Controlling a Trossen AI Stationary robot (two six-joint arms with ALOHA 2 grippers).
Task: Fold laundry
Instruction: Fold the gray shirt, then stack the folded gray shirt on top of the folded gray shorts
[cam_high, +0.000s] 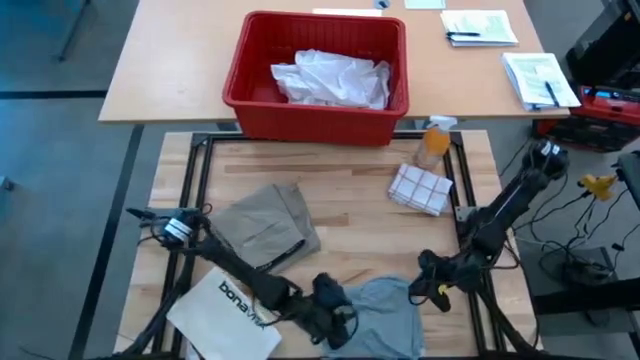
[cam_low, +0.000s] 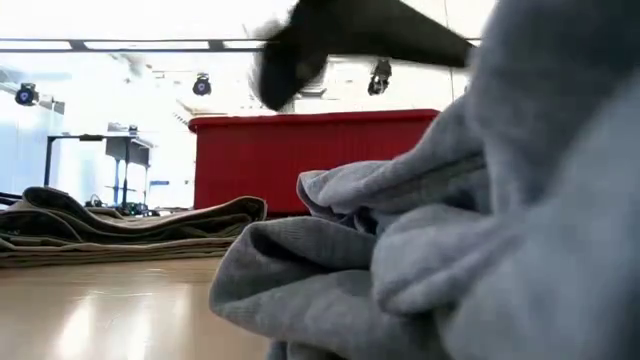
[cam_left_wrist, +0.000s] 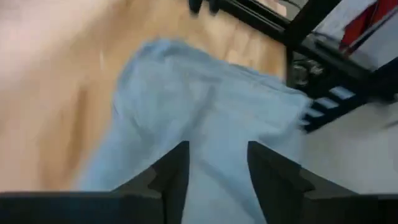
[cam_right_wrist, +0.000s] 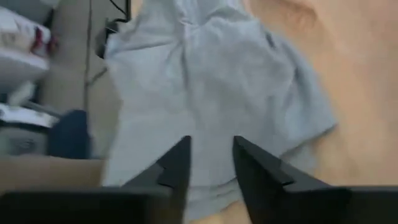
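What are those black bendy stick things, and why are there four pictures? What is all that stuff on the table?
The black bendy things are two robot arms, each ending in a two-finger gripper. The pictures come from four cameras: one above the table, one down at table height, and one on each arm's wrist.

On the wooden table lie a folded khaki-tan cloth garment, a crumpled soft grey T-shirt, a stiff white bag printed "bonavita", a white checked folded cloth and a bottle of orange liquid. Behind sits a red plastic bin with crumpled white sheeting inside.

The left gripper and the right gripper both have their fingers apart with the grey T-shirt below them. They are not pinching it.
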